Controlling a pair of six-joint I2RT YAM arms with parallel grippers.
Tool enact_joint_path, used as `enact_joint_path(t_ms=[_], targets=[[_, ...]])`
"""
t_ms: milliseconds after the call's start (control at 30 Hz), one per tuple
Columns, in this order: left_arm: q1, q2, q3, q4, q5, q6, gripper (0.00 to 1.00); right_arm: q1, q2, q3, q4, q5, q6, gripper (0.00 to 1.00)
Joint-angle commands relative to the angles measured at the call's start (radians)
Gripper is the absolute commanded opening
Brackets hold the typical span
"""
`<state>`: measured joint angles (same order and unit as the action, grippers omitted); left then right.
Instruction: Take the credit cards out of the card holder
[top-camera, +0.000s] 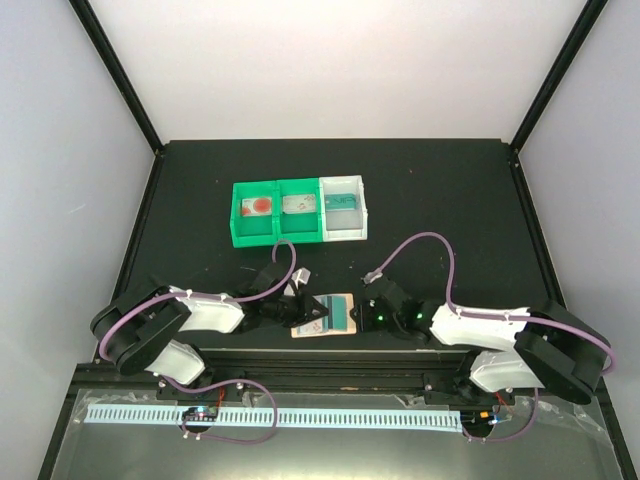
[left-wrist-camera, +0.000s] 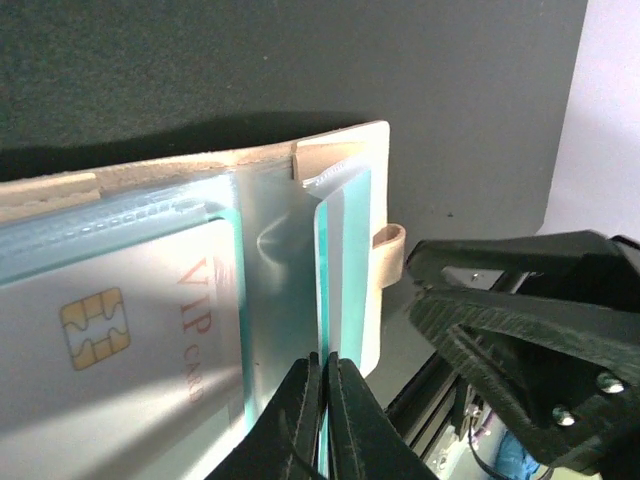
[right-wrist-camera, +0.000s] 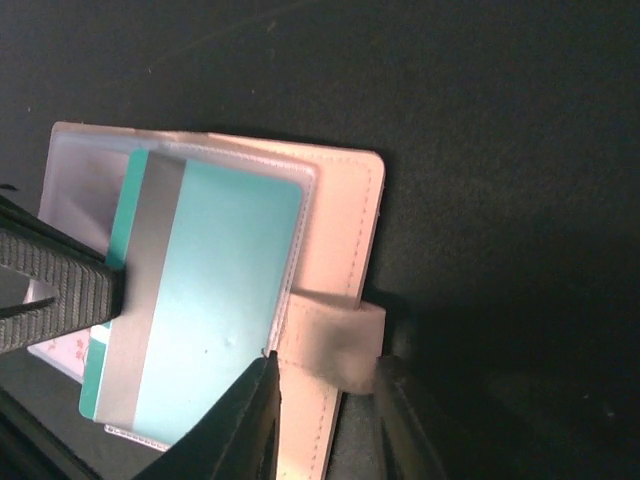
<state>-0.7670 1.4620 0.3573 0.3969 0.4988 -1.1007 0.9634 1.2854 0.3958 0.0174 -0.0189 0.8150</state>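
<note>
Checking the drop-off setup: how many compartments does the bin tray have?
3, in one row: left green compartment, middle green compartment, white compartment at the right end. None seems hidden.

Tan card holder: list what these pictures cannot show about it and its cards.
- Card count in the flat tan-pink card holder: frosted sleeve overlaps them in wrist views; too small from the top.
- Gripped edge of the teal plastic credit card: hidden by the left end effector, left wrist view.
- Holder's other end: past that view's left edge.
</note>
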Motion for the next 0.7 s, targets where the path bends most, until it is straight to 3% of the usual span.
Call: enact_joint_path(t_ms=[0,133,300,400,667], targets=[[0.005,0.001,0.033,-0.059,0.003,0.051,0.06,-0.003,-0.009,0.053,-0.089,0.090,-0.041,0.31],[0.005,-0.003,0.046,-0.099,-0.010,0.069,0.04,-0.004,0.002,0.062,-0.084,0.105,-0.055,0.41],[0.005,-0.002,0.053,-0.089,-0.009,0.074,0.09,-0.003,0.061,0.091,-0.078,0.079,-0.074,0.41],[0.005,0.001,0.060,-0.090,-0.004,0.079,0.02,-0.003,0.089,0.088,-0.057,0.059,-0.070,0.34],[0.007,0.014,0.058,-0.102,-0.014,0.084,0.02,-0.004,0.111,0.074,-0.049,0.071,-0.060,0.12]])
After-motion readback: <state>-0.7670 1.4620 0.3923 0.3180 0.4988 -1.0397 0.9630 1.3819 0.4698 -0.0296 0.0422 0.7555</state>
